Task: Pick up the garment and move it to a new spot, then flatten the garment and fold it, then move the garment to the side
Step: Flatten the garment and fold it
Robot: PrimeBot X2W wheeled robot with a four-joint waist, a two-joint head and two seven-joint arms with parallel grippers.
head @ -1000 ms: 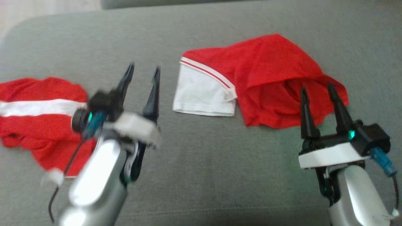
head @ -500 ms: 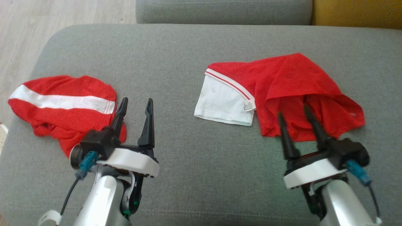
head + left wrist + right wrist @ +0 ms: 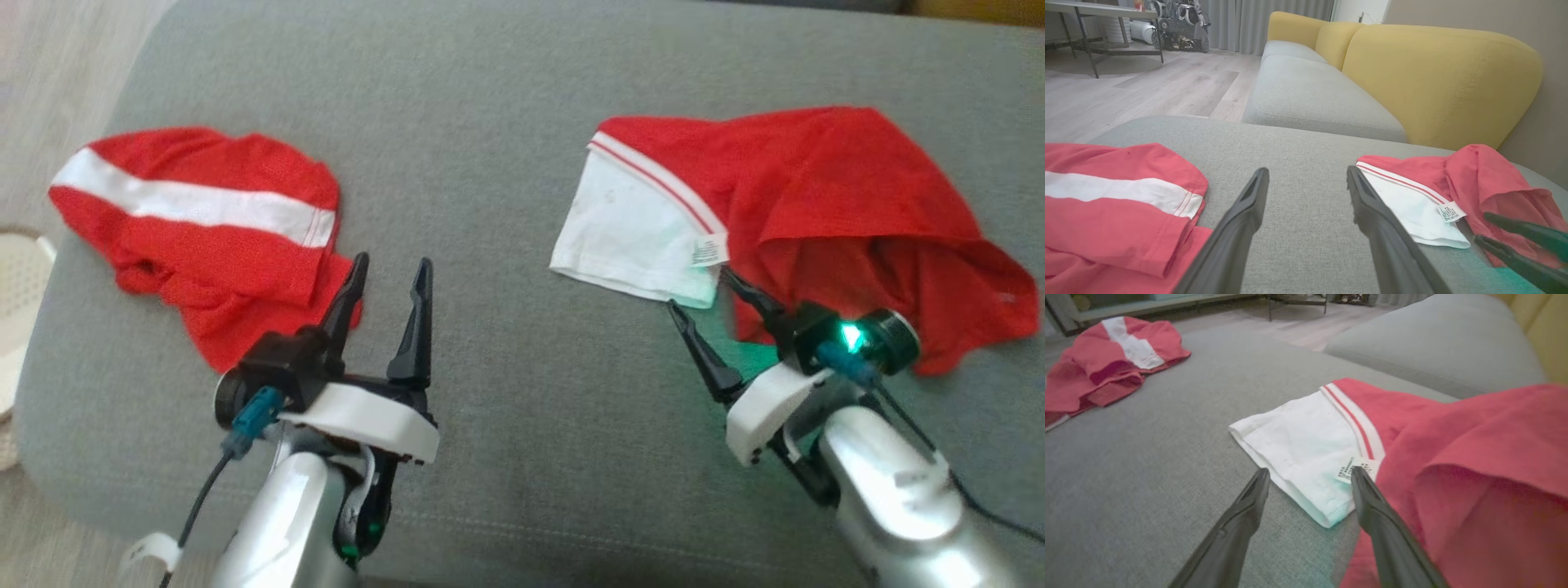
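Nothing looks done yet: the garment [image 3: 824, 196] on the right lies crumpled, unlifted; left gripper [image 3: 391, 265] and right gripper [image 3: 699, 291] both gape empty.

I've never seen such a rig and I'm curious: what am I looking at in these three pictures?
A two-armed robot. One picture looks down from its head; the other two come from wrist cameras, looking along each gripper's dark fingers. On the grey cushion lie a red striped garment at its left and a red garment with a white panel at its right. The left gripper and right gripper are open and hold nothing; the right one points at the white panel's edge.
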